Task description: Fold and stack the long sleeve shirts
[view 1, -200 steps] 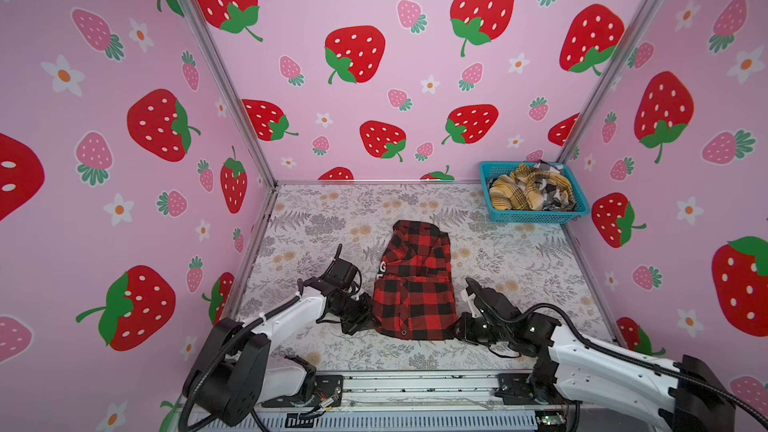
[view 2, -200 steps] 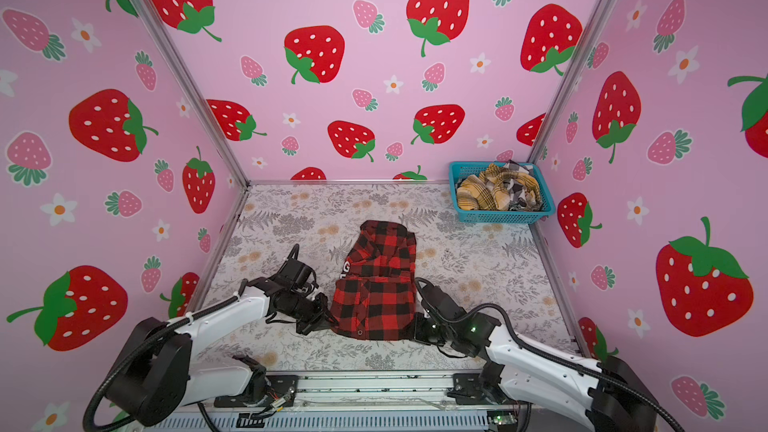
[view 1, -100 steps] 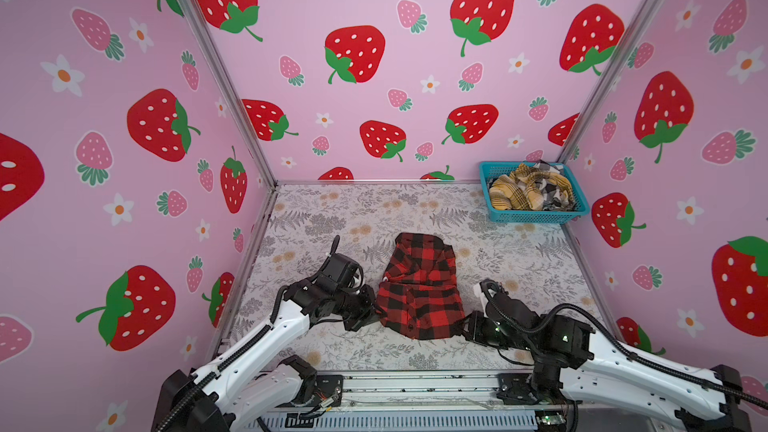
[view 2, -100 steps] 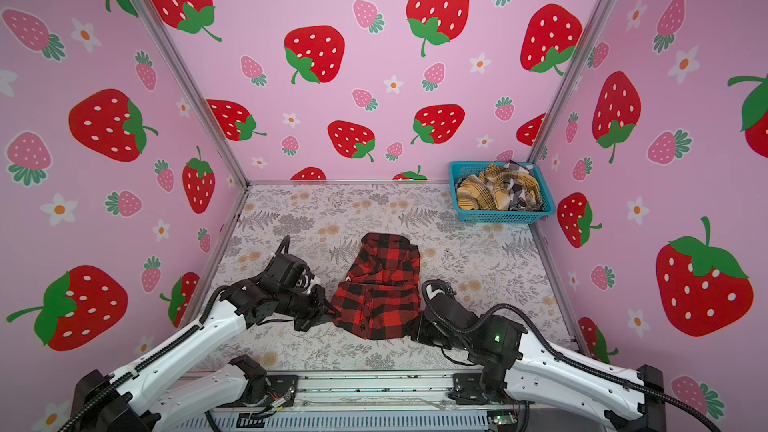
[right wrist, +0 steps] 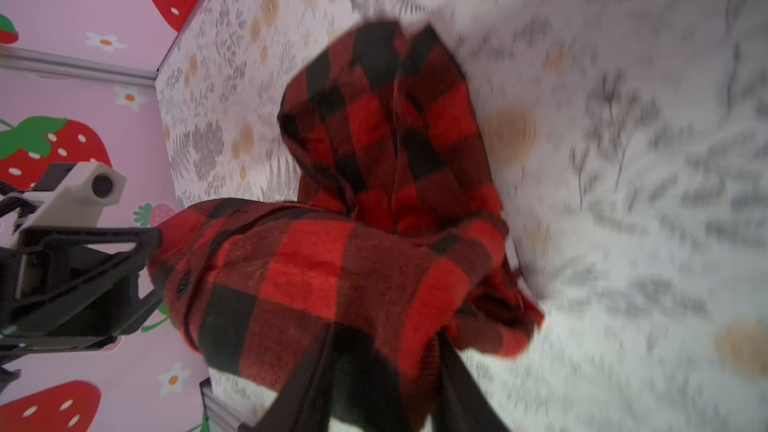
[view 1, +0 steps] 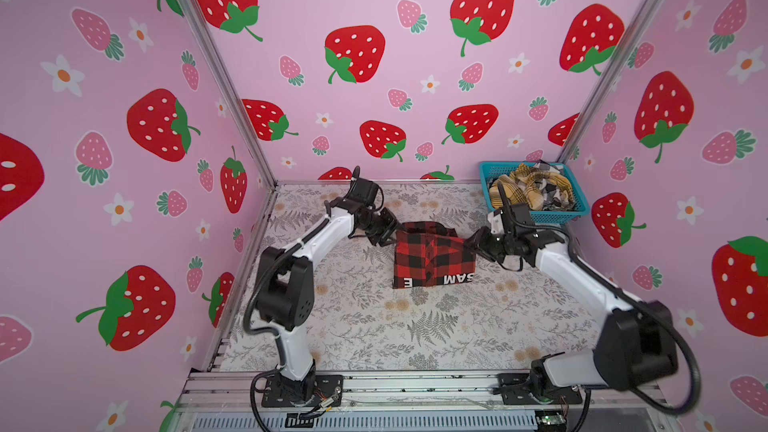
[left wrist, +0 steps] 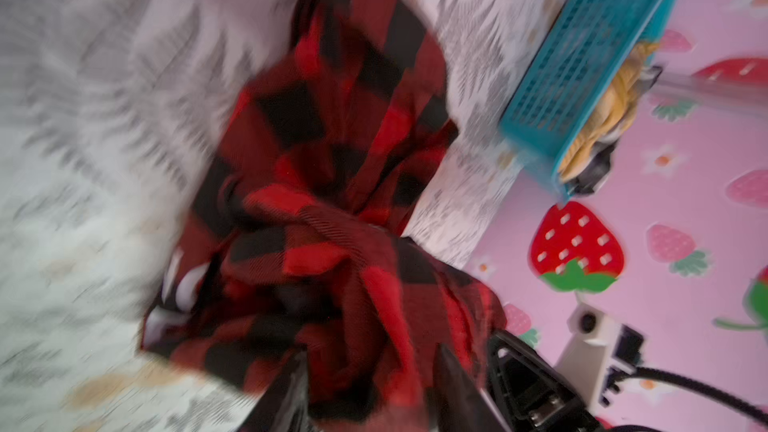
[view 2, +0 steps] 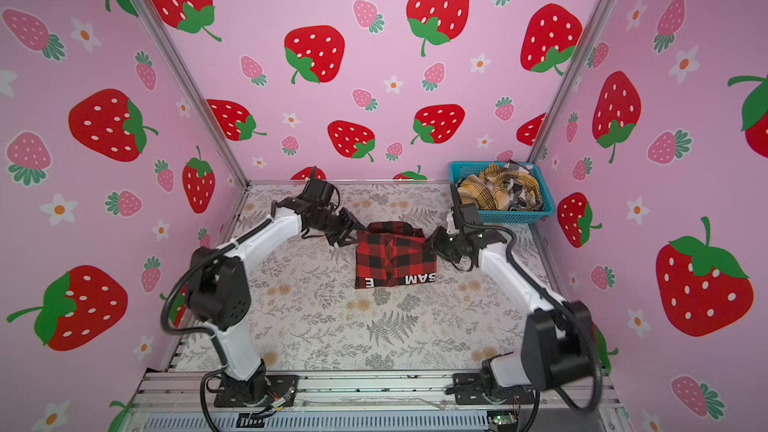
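- Down at the left gripper [left wrist: 374, 363], the jaws stand parted. Red-and-black cloth lies in the gap, let go by the look of it rather than pinched.
- Same story at the right gripper [right wrist: 384, 351]: fingers partly open, plaid draped between them, no clamp showing.
- In both top views the two sit at the far edge of the red-and-black shirt [view 1: 432, 259], one at each far corner.
- The shirt is mid-table [view 1: 415, 326], still mid-fold, its upper layer raised up to the grippers. Its white lettering [view 1: 446, 280] runs along the near edge, and the far edge is humped and rumpled.
- I'd expect soft, light, limp flannel that sags and bunches wherever it is taken. It isn't fragile, and the nap should give good purchase.
- The best hold is probably the corners of a folded edge, pinching all layers together with both sides level, or the fold may fall open.
- To come: the mustard and black-and-white shirts [view 1: 528, 191], heaped in the turquoise basket [view 1: 557, 215] at the far right corner, well apart from the red-and-black one.
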